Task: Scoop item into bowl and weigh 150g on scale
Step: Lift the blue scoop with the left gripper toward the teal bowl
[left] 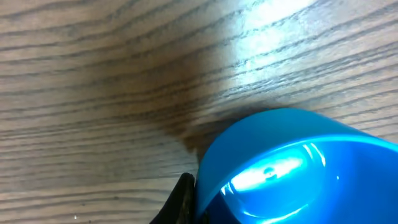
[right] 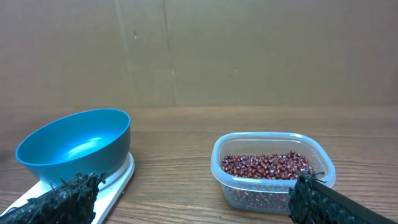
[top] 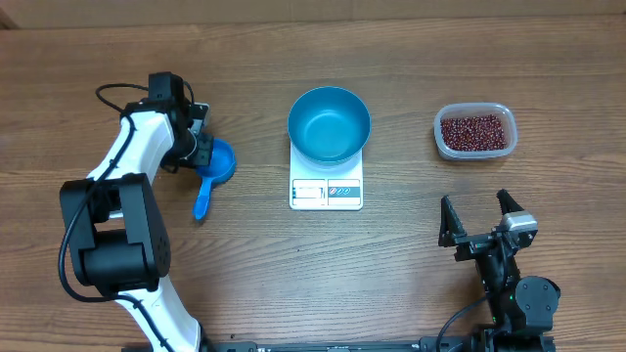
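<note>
Barely started here tbh. The left gripper [top: 200, 147] was clamped shut on the cup rim of the blue scoop [top: 217, 162], which sat on the table left of the scale [top: 326, 193]. The blue bowl [top: 329, 122] was already on the scale, with nothing in it. All the beans [top: 475, 130] were over in the clear tub [top: 439, 137] on the right. The right gripper [top: 479, 220] hung wide open, holding nothing. All the scooping and weighing was left to do.
</note>
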Controlling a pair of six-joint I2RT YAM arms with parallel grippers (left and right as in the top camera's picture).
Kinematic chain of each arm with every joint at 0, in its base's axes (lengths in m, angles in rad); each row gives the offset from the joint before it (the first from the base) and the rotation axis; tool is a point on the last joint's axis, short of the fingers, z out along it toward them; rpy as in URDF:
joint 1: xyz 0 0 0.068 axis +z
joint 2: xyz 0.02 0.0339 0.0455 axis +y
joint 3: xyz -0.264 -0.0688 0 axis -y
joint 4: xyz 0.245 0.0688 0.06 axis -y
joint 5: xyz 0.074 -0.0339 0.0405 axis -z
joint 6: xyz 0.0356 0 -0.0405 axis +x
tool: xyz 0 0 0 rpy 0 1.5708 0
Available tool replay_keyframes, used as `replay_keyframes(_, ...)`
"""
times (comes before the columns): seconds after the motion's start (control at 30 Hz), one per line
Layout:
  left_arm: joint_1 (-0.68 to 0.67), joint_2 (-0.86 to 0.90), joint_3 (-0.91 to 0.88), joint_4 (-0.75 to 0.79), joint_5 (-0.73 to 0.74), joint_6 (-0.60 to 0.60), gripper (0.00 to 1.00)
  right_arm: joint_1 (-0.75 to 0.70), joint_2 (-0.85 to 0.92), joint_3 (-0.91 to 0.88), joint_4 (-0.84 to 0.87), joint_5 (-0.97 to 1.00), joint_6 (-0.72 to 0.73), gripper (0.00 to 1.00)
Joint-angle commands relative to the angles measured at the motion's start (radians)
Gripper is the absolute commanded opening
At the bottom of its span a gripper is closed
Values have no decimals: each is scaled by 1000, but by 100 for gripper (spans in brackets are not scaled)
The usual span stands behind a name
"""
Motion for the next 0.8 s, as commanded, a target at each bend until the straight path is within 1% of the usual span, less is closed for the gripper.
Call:
replay_keyframes(0.0,-2,-18,115,-33,62,-50,4,-3,-11,-10,3,6,-5,100)
replay_keyframes(0.07,-2,-20,197,-84,72,-103,4,-3,-11,-10,3,6,-5,100)
replay_keyframes(0.17,-2,-20,336,-196,75,-228,4,-3,-11,-10,3,6,-5,100)
replay_keyframes(0.27,-2,-20,487,-343,111,-348,4,-3,-11,-10,3,6,-5,100)
replay_keyframes(0.37,-2,-20,615,-476,121,-494,4,-3,-11,-10,3,6,-5,100)
replay_keyframes(0.4,-2,-20,656,-517,121,-570,4,-3,-11,-10,3,6,-5,100)
replay_keyframes(0.47,-2,-20,708,-590,130,-693,4,-3,-11,-10,3,6,-5,100)
replay_keyframes(0.5,-2,-20,726,-625,145,-734,4,-3,-11,-10,3,6,-5,100)
replay_keyframes(0.57,-2,-20,736,-668,147,-772,4,-3,-11,-10,3,9,-5,100)
replay_keyframes(0.63,-2,-20,736,-686,147,-789,4,-3,-11,-10,3,65,-5,100)
replay_keyframes(0.7,-3,-20,736,-689,153,-793,4,-3,-11,-10,1,115,-5,100)
replay_keyframes(0.77,-10,-21,737,-688,158,-793,4,-3,-11,-10,-6,118,-5,100)
